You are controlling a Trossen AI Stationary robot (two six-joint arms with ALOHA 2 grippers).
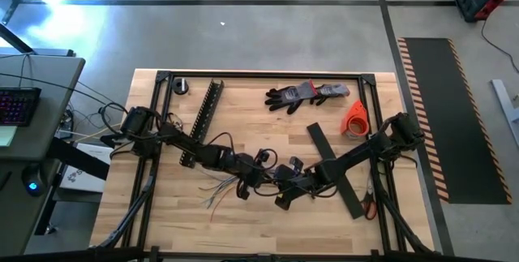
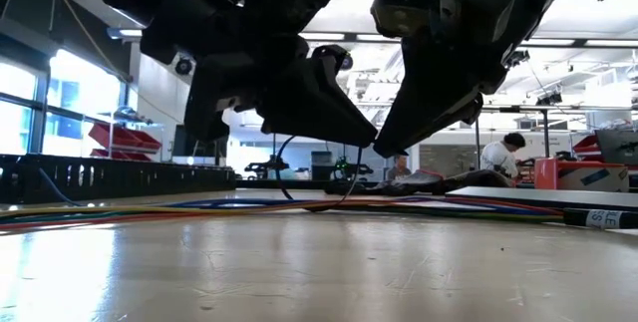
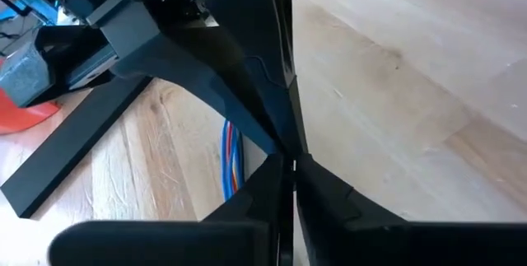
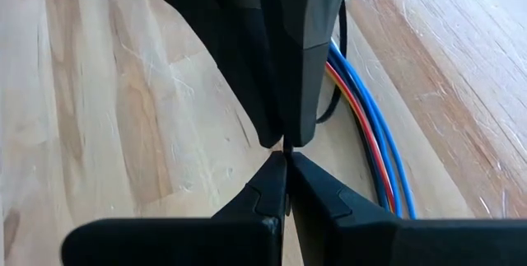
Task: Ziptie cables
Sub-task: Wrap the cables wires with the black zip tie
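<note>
Both grippers meet tip to tip above the middle of the wooden table point(image 1: 243, 221), right over the cables point(image 1: 217, 191). The left gripper point(image 1: 261, 174) has its fingers pressed together, tips touching, and the right gripper point(image 1: 285, 182) facing it is pinched tight as well. Whether either one nips anything between its tips I cannot tell. The cables, orange, blue, white and dark, lie flat on the table beneath the two grippers and fan out loose on the left gripper's side. The black comb-toothed slotted bar point(image 1: 202, 122) lies farther back from the cables, a flat black strip point(image 1: 333, 169) runs under the right arm, and grey gloves point(image 1: 306, 95) and an orange tape roll point(image 1: 354, 118) sit well apart beyond.
</note>
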